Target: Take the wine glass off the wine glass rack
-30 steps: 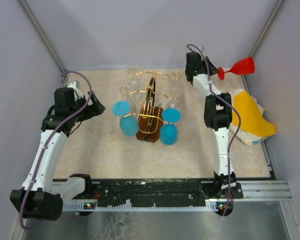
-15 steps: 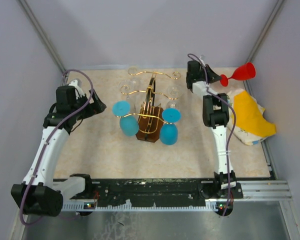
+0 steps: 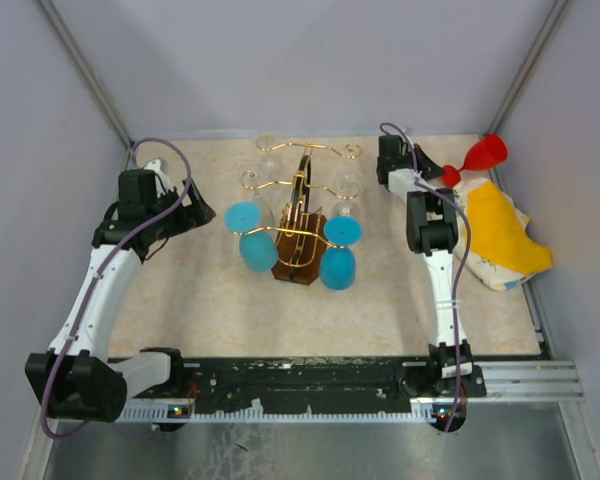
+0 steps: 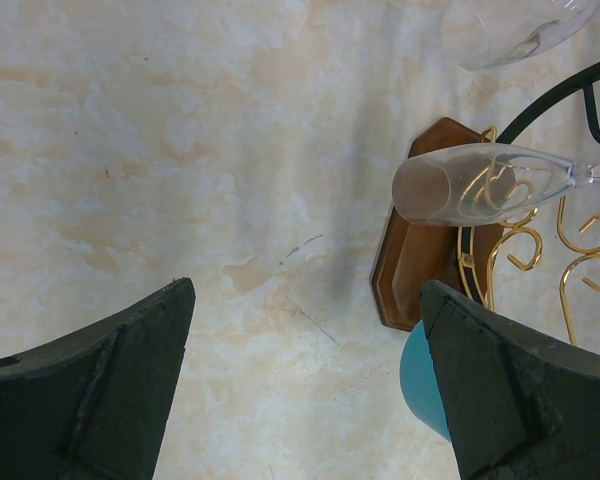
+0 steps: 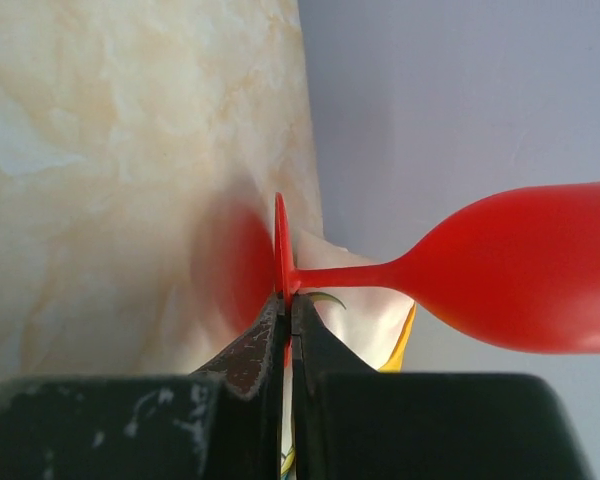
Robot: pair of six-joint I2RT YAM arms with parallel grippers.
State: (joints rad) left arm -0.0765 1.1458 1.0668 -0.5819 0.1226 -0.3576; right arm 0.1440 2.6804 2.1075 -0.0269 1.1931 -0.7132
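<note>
The wine glass rack (image 3: 302, 215), gold wire on a dark wooden base, stands mid-table with blue glasses (image 3: 252, 240) and clear glasses (image 3: 268, 148) hanging from its arms. A red wine glass (image 3: 483, 154) is off the rack at the back right. My right gripper (image 3: 446, 176) is shut on its disc foot. In the right wrist view the pinched foot (image 5: 280, 250) stands edge-on above the right gripper (image 5: 290, 312), and the bowl (image 5: 525, 265) points right. My left gripper (image 3: 202, 215) is open left of the rack. Its wrist view shows the left gripper (image 4: 305, 335) empty, facing the base (image 4: 420, 250) and a clear glass (image 4: 480, 185).
A yellow and white cloth bag (image 3: 500, 235) lies at the right edge, just under the red glass. A blue glass (image 4: 425, 385) sits close to my left gripper's right finger (image 4: 520, 390). Grey walls enclose the table on three sides.
My right arm has carried the red glass nearer and lower, towards the cloth bag. The left arm has shifted slightly towards the rack, jaws still open.
</note>
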